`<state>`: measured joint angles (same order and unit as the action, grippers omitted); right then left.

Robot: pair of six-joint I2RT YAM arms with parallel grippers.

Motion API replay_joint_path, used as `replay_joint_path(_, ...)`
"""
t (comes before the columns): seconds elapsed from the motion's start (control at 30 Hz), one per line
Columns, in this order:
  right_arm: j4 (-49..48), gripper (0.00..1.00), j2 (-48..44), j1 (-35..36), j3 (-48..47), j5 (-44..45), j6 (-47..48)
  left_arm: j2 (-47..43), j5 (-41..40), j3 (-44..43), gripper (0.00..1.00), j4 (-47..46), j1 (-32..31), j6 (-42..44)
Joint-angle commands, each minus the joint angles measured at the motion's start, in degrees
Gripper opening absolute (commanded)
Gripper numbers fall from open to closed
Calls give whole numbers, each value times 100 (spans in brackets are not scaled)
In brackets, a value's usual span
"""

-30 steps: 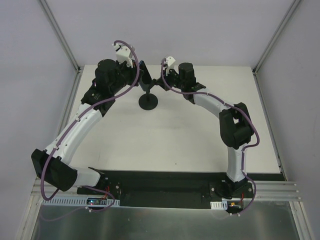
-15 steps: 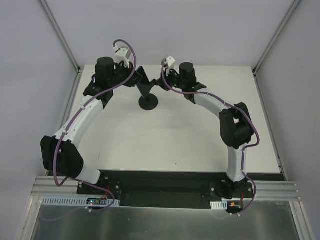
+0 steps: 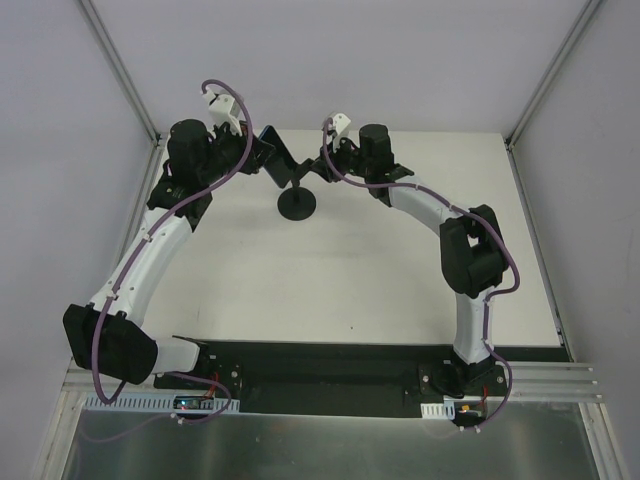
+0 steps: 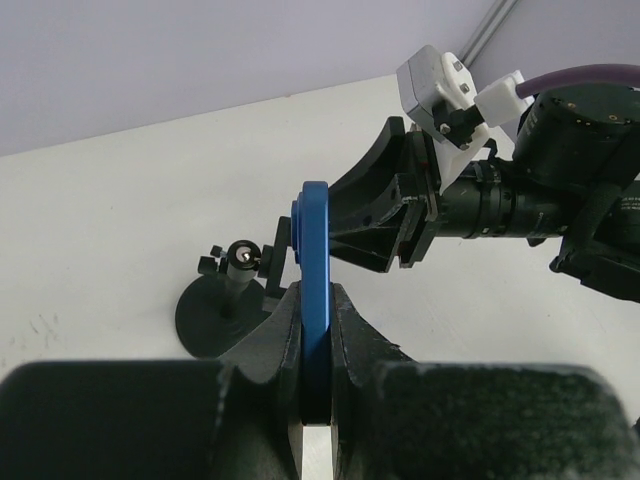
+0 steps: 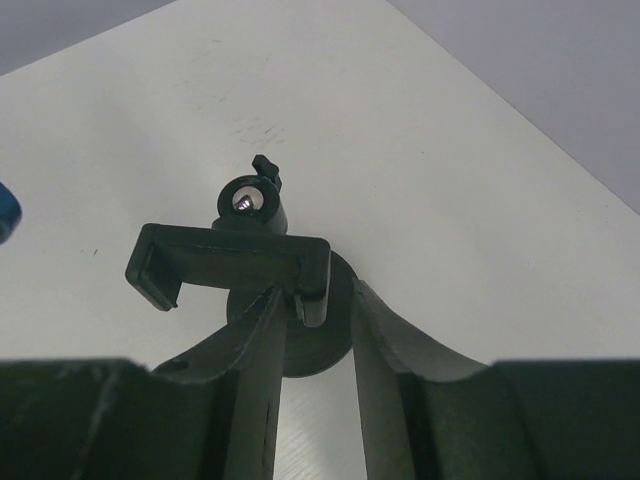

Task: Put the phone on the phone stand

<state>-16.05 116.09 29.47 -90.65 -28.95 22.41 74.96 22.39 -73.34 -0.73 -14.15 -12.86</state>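
The phone (image 4: 315,250) is a thin slab with a blue edge, seen edge-on in the left wrist view. My left gripper (image 4: 316,292) is shut on it and holds it in the air up and left of the phone stand (image 3: 296,204). The stand has a round black base (image 4: 205,318) and a clamp cradle (image 5: 225,262) on top. My right gripper (image 5: 315,290) is open, with the cradle's right end between its fingers, close to the left finger (image 5: 265,330). In the top view the phone (image 3: 272,141) sits just left of the cradle, and both grippers are at the back of the table.
The white table (image 3: 350,270) is walled by grey panels with metal posts at the back corners. My right gripper's body and wrist camera (image 4: 470,95) fill the space right of the phone. The arm bases stand on a black rail (image 3: 320,365) at the near edge.
My left arm has swung left and back with the phone, drawing it a little away from the stand's cradle. The right arm and the stand have stayed still.
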Motion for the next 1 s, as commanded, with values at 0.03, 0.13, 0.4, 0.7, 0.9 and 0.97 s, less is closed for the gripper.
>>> replay_joint_path(0.03, -126, 34, -34, 14, -348, -181, 123, -227, 116, 4, 0, -472, 44, -85)
replay_joint_path(0.13, -126, 33, -17, 23, -374, -199, 123, -227, 143, 4, 0, -480, 35, -85)
replay_joint_path(0.4, -30, 30, 45, 67, -462, -190, 123, -333, -112, 48, 0, -340, 71, 56)
replay_joint_path(0.7, 76, 29, 106, 58, -471, -172, 176, -324, -16, 39, 0, -340, 88, 47)
replay_joint_path(0.9, 94, 24, 212, 58, -585, -243, 132, -166, 221, -40, 0, -357, 88, 29)
replay_joint_path(0.97, 94, 20, 238, 58, -646, -286, 88, -122, 318, -31, 0, -418, 88, 56)
